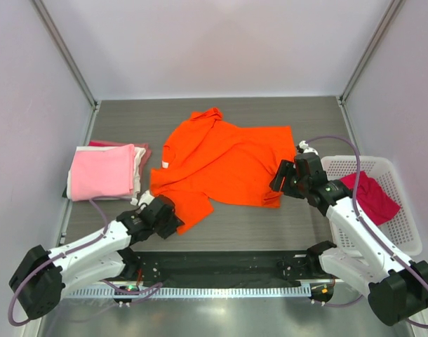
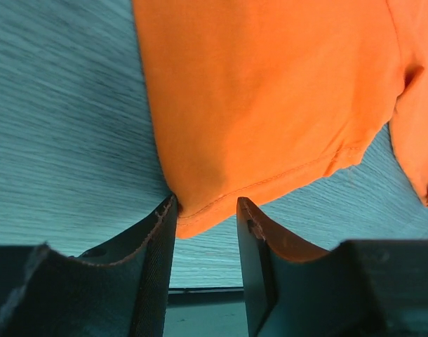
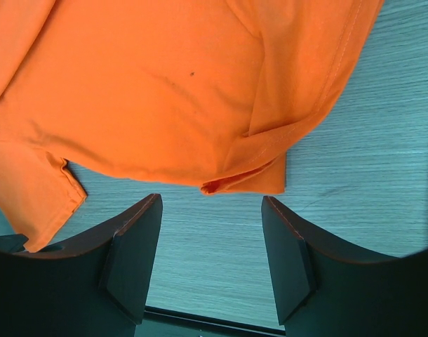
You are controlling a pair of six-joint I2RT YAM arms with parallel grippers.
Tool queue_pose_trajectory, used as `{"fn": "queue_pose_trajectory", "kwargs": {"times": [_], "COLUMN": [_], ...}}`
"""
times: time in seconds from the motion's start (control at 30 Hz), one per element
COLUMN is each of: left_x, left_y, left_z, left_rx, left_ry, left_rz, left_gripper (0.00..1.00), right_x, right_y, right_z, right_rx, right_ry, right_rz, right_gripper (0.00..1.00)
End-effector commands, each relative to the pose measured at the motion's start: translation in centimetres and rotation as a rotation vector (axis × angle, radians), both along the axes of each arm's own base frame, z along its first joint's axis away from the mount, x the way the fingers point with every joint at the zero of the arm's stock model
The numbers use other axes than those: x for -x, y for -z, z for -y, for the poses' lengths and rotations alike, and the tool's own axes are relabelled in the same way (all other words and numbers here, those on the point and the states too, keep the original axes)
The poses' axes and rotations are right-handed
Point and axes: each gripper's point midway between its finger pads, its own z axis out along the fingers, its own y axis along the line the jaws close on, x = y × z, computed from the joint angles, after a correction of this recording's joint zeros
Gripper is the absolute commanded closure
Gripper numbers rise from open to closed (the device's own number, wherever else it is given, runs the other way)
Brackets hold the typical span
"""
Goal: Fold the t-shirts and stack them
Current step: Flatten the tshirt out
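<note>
Orange shirt [image 1: 228,165] lies spread in the middle of the table [image 1: 284,232]. Left gripper [image 2: 203,203] is parted, the shirt's near sleeve corner between its jaws. Right gripper [image 3: 210,200] gapes, released, just beside the shirt's right edge.

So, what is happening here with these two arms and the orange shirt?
Both arms are working on the orange t-shirt, which lies spread in the middle, not yet folded. The left gripper has its fingers open around a sleeve corner. The right gripper hovers open near the other edge. A light pink t-shirt tops the folded stack on the left, and a magenta t-shirt lies in the white basket.
</note>
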Motion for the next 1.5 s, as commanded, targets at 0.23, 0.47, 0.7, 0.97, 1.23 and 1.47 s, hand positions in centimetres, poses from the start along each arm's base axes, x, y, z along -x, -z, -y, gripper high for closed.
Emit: {"fn": "queue_pose_trajectory", "kwargs": {"times": [0.23, 0.47, 0.7, 0.97, 1.23, 1.47], "left_x": [0.9, 1.2, 1.0, 0.6, -2.8, -2.4], "left_y": [0.0, 0.6, 1.3, 1.1, -4.0, -4.6], "left_z": [-1.6, -1.2, 0.1, 0.5, -1.5, -1.6], "left_rx": [-0.036, -0.088, -0.172, -0.212, -0.114, -0.082], "left_ry": [-0.046, -0.007, 0.054, 0.073, 0.022, 0.051], "left_rz": [-0.011, -0.072, -0.149, -0.122, 0.019, 0.009], "left_gripper": [0.48, 0.50, 0.57, 0.96, 1.00, 1.00], "right_x": [-0.1, 0.1, 0.4, 2.1, 2.1, 0.8], "right_y": [-0.9, -0.6, -0.3, 1.6, 4.4, 5.6], "right_z": [0.0, -0.1, -0.1, 0.6, -0.2, -3.1], "right_rx": [-0.016, -0.028, -0.031, -0.002, -0.068, -0.181], "right_ry": [0.015, 0.024, 0.027, 0.064, 0.114, 0.078], "right_rz": [0.026, 0.014, 0.010, -0.118, -0.165, -0.204], "right_gripper": [0.35, 0.35, 0.35, 0.33, 0.30, 0.33]}}
